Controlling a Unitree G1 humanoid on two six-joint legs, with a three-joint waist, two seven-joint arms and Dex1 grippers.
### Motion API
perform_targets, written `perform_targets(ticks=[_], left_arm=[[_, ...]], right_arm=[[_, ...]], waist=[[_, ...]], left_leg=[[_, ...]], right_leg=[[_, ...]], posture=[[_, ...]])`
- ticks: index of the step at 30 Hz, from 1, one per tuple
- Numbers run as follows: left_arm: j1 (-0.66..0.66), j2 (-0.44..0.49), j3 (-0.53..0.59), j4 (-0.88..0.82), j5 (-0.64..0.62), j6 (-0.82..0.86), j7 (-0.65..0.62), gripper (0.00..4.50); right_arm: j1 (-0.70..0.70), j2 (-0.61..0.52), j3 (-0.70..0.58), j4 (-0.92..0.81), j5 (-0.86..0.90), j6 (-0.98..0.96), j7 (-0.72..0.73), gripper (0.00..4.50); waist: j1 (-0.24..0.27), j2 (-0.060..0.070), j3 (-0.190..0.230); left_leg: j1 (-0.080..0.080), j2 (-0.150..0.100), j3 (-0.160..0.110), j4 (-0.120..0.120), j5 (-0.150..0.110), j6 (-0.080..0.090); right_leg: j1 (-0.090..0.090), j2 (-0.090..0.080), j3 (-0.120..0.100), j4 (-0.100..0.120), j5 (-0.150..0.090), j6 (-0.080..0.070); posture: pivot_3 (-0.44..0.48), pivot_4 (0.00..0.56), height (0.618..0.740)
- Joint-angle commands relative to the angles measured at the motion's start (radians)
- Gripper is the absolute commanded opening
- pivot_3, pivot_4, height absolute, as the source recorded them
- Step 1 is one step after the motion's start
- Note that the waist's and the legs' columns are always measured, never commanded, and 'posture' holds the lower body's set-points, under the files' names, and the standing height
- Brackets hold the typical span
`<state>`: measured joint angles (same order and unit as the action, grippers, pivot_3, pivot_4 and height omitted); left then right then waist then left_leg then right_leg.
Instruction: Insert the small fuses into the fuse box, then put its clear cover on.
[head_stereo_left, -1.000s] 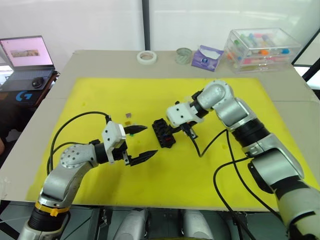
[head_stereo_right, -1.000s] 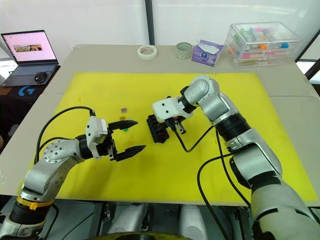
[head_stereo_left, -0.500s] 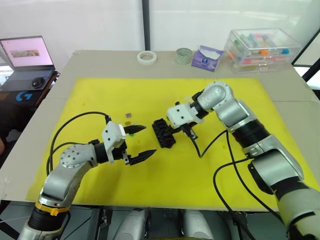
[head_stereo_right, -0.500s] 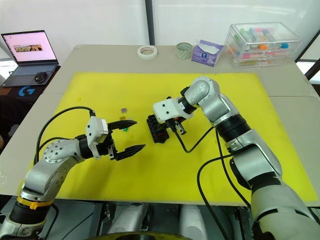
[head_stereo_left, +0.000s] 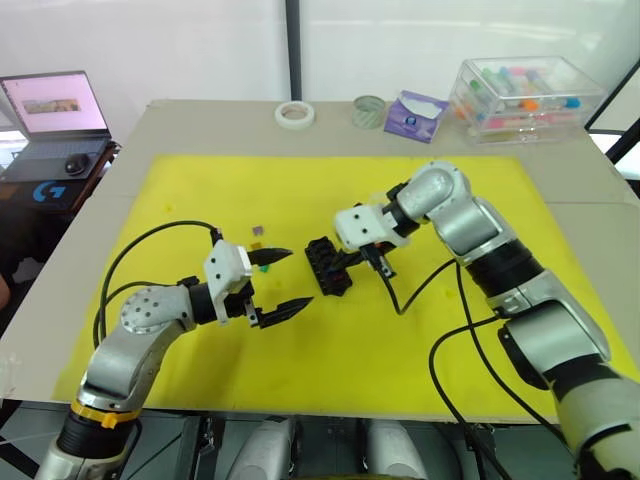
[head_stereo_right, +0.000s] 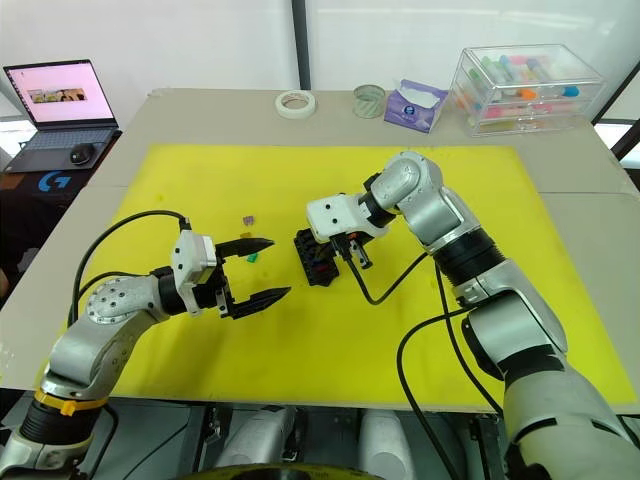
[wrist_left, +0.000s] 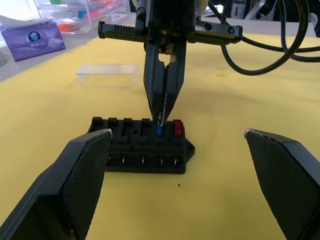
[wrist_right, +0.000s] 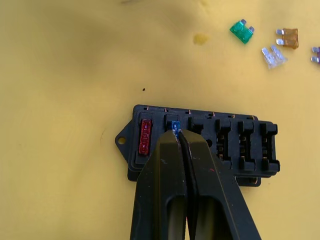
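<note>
- right gripper (wrist_right: 176, 134) pinched tight on a blue fuse (wrist_right: 175, 125), sitting in the 2nd slot of the fuse box (wrist_right: 200, 145), next to a red fuse (wrist_right: 145, 136) already in
- fuse box mid yellow mat (head_stereo_left: 400, 340)
- left gripper (head_stereo_left: 278, 281) wide open, nothing in it, just beside the box
- loose fuses: green (wrist_right: 241, 32), orange (wrist_right: 287, 37), clear (wrist_right: 272, 56) nearby
- clear cover (wrist_left: 107, 75) lying on mat behind the box
</note>
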<state>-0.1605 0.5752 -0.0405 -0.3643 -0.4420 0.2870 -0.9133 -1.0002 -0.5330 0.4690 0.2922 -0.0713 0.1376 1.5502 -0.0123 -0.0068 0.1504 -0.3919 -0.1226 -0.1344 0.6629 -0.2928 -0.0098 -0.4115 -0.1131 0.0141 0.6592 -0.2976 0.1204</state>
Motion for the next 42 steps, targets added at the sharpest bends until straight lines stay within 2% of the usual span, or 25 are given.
perform_targets(ticks=[1, 7, 8, 12, 21, 26, 32, 42], left_arm=[[-0.013, 0.024, 0.048, -0.017, -0.029, -0.009, -0.016, 4.5], [-0.017, 0.1, 0.116, -0.006, -0.083, -0.003, -0.097, 4.5], [-0.015, 0.12, 0.141, -0.001, -0.102, 0.003, -0.116, 4.5], [-0.005, 0.185, 0.213, 0.031, -0.133, 0.013, -0.157, 4.5], [0.067, 0.308, 0.387, 0.16, -0.145, 0.014, -0.215, 4.5], [0.119, 0.351, 0.432, 0.191, -0.138, 0.008, -0.248, 4.5], [0.092, 0.38, 0.449, 0.255, -0.118, -0.022, -0.263, 4.5], [0.071, 0.37, 0.462, 0.326, -0.095, -0.066, -0.251, 4.5]], right_arm=[[0.006, -0.032, -0.073, -0.116, 0.065, 0.076, -0.001, 0.04], [0.075, -0.121, -0.187, -0.277, 0.172, 0.185, -0.024, 0.04], [0.092, -0.132, -0.228, -0.302, 0.202, 0.202, -0.045, 0.22], [0.143, -0.149, -0.339, -0.368, 0.274, 0.24, -0.133, 1.32], [0.284, -0.197, -0.445, -0.545, 0.384, 0.33, -0.261, 4.48], [0.334, -0.221, -0.475, -0.565, 0.41, 0.349, -0.316, 4.48], [0.402, -0.276, -0.54, -0.581, 0.445, 0.357, -0.362, 4.48], [0.6, -0.326, -0.698, -0.625, 0.486, 0.372, -0.477, 4.48]], waist=[[-0.001, 0.0, 0.0], [0.001, 0.0, 0.0], [0.001, 0.0, 0.0], [0.0, 0.0, 0.0], [-0.001, 0.001, 0.001], [0.002, 0.002, 0.001], [0.004, 0.002, 0.001], [0.002, 0.002, 0.001]], left_leg=[[0.0, 0.0, 0.0, 0.0, 0.0, 0.0], [-0.001, 0.0, 0.0, 0.0, 0.0, 0.0], [-0.001, 0.0, 0.0, 0.0, 0.0, 0.0], [-0.001, 0.0, 0.0, -0.001, 0.0, 0.0], [-0.001, 0.0, 0.0, -0.002, 0.0, 0.0], [-0.001, 0.0, 0.0, -0.002, 0.0, 0.0], [-0.001, 0.0, 0.0, -0.001, 0.0, 0.0], [0.0, 0.0, 0.0, -0.002, 0.0, 0.0]], right_leg=[[0.0, 0.0, 0.0, 0.0, 0.0, 0.0], [0.0, 0.0, 0.0, 0.0, 0.0, 0.0], [0.0, 0.0, 0.0, 0.0, 0.0, 0.0], [-0.001, 0.0, 0.0, 0.0, 0.0, 0.0], [-0.001, 0.0, 0.0, -0.001, 0.0, 0.0], [0.0, 0.0, 0.0, -0.001, 0.0, 0.0], [0.0, -0.001, 0.0, -0.001, 0.0, 0.0], [0.0, 0.0, 0.0, -0.002, 0.0, 0.0]], posture=[[0.0, 0.15, 0.74], [0.0, 0.15, 0.74], [0.0, 0.15, 0.74], [0.0, 0.15, 0.74], [0.0, 0.15, 0.74], [0.0, 0.15, 0.74], [0.0, 0.15, 0.74], [0.0, 0.15, 0.74]])
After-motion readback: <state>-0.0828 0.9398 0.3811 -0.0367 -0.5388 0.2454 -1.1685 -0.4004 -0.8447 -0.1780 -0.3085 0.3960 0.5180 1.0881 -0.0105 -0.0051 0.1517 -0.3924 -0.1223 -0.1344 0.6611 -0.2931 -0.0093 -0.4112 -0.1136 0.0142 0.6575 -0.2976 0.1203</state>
